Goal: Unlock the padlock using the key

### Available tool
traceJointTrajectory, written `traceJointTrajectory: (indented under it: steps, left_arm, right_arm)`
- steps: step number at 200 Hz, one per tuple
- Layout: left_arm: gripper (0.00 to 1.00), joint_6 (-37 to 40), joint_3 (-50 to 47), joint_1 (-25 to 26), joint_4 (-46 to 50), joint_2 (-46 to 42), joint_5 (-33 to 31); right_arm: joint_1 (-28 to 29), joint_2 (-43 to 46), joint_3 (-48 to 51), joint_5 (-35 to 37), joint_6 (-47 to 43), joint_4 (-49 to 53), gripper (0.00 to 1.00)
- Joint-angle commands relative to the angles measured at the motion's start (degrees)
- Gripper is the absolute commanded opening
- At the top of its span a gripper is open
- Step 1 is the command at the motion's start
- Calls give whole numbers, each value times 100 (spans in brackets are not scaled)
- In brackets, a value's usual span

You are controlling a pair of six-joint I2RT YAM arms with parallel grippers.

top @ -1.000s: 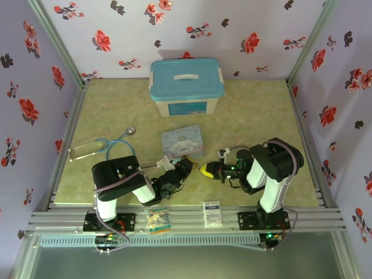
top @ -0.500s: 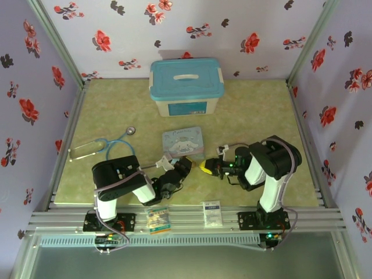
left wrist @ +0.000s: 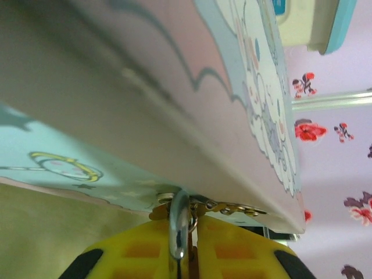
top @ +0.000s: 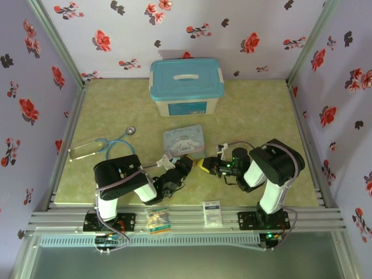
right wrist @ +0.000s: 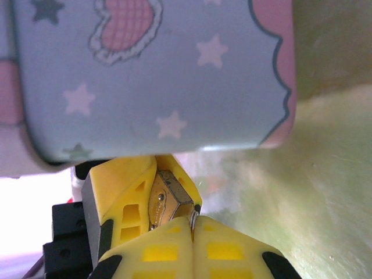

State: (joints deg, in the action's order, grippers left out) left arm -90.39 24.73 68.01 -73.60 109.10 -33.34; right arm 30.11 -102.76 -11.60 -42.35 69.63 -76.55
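Note:
The brass padlock (right wrist: pixel 165 201) is clamped between the yellow fingers (right wrist: pixel 122 192) of my left gripper (top: pixel 187 165), which is shut on it. Its silvery shackle (left wrist: pixel 179 228) rises out of my left gripper (left wrist: pixel 187 235) and passes through the hasp of the cartoon tin (left wrist: pixel 174 116). My right gripper (right wrist: pixel 193 230) is shut on the thin key (right wrist: pixel 192 220), only the tip of which shows. That tip sits right at the padlock's lower end; whether it is inside the keyhole I cannot tell. In the top view my right gripper (top: pixel 204 165) meets the left just in front of the tin (top: pixel 183 139).
A white box with a blue lid (top: pixel 186 86) stands at the back. A blue stethoscope (top: pixel 102 145) lies at the left. Two small packets (top: pixel 157 220) (top: pixel 211 213) rest on the near rail. Floral walls close in both sides.
My right gripper has moved left with the key, closing the gap to the padlock held by my left gripper. The left arm has barely moved.

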Motion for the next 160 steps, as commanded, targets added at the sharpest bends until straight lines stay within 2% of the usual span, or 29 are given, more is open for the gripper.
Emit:
traceJointTrajectory:
  steps: [1,19,57,95,108,120,136,160]
  left_arm:
    - [6,-453,315,215,-132,309,1198]
    - [9,-446,279,211,-119,400,1148]
    - [25,-516,243,208,-119,655,1095]
    - [27,-394,108,202,-107,666,973]
    - [26,-383,74,174,-113,689,966]
    - [21,-368,65,151,-119,701,970]
    - [18,-366,25,151,-127,671,970]
    - [22,-313,-56,143,-137,541,903]
  right_arm:
    - [585,143,-39,810,-35,-229,0]
    - [610,5,239,1280,-46,-278,0]
    - [775,114,506,1568,-91,-282,0]
    - [1138,545,684,2107,-180,-66,0]
    - [1344,821,654,2436,-348,489,0]
    - [1472,1064,607,2669,-423,1009,0]
    - [1450,1266,622,2729,-142,1091,0]
    - [1350,1277,583,2479,479,884,0]
